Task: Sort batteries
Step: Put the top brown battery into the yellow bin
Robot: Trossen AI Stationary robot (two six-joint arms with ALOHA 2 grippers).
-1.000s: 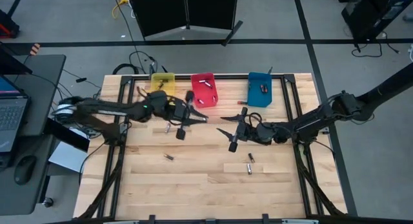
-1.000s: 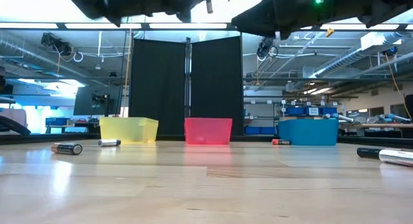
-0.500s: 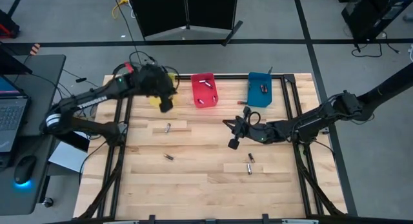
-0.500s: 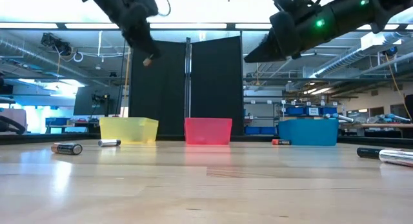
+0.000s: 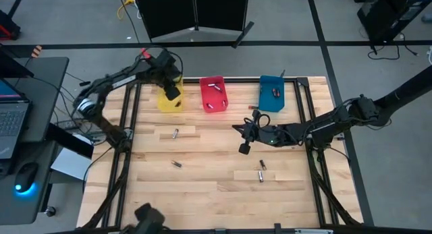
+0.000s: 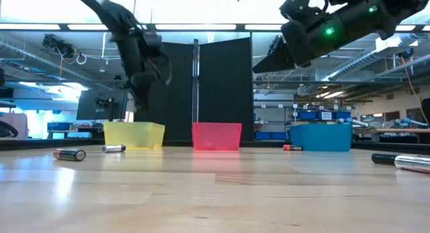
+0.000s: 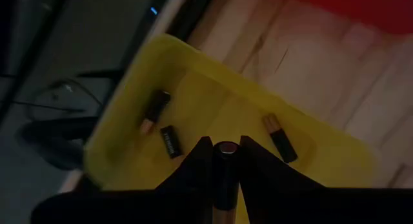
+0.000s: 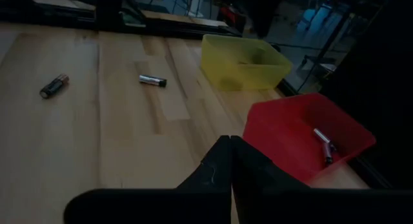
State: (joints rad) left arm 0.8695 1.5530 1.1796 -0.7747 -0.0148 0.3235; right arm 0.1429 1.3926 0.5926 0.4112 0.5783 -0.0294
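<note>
— Yellow bin (image 5: 169, 99) first: what's over it?
— Left gripper (image 7: 219, 153), hanging just above the bin, fingers clamped on a battery (image 7: 225, 167) held end-on. Three more cells (image 7: 170, 141) lie loose on the bin floor.
— And the right side?
— Right gripper (image 5: 244, 138) sits mid-table, raised off the wood, fingers pressed together with nothing between them.
— Other bins?
— Red bin (image 5: 213, 94) holds about four silvery cells (image 8: 324, 146); blue bin (image 5: 272, 92) has one dark cell (image 5: 275, 92).
— Loose ones on the wooden table (image 5: 202, 187)?
— One just beside the blue bin (image 5: 254, 107), one below the yellow bin (image 5: 175, 133), one nearer the front (image 5: 176, 164), a pair right of centre (image 5: 262, 170).
</note>
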